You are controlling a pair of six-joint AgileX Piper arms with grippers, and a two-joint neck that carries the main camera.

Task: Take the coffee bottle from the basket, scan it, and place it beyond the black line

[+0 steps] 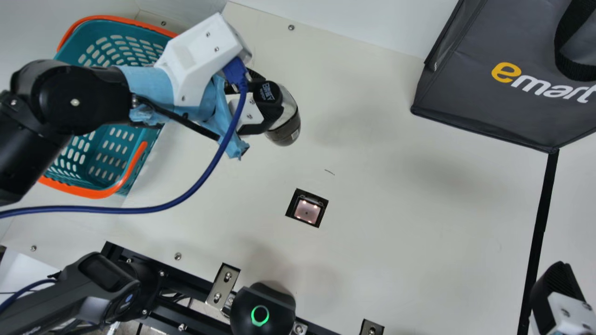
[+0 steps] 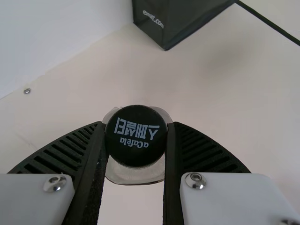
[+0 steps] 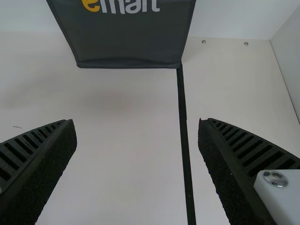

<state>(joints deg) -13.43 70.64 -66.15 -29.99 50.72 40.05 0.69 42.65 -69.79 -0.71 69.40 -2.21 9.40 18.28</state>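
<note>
- Left gripper: I have its two fingers closed on the cap of the coffee bottle.
- Right gripper: at near right I have its fingers spread wide, holding nothing.
- Cream table: it runs under everything I'm working over.
- Dark grey bag: far right, with its lettering toward me.
- Basket: teal with orange handles, on the left, partly under my left arm.
- Black line: on the right, running from the bag's corner toward the near side.
- Coffee bottle: just right of the basket, outside it, cap up.
- Scanner window: lit, nearer me than the bottle.
</note>
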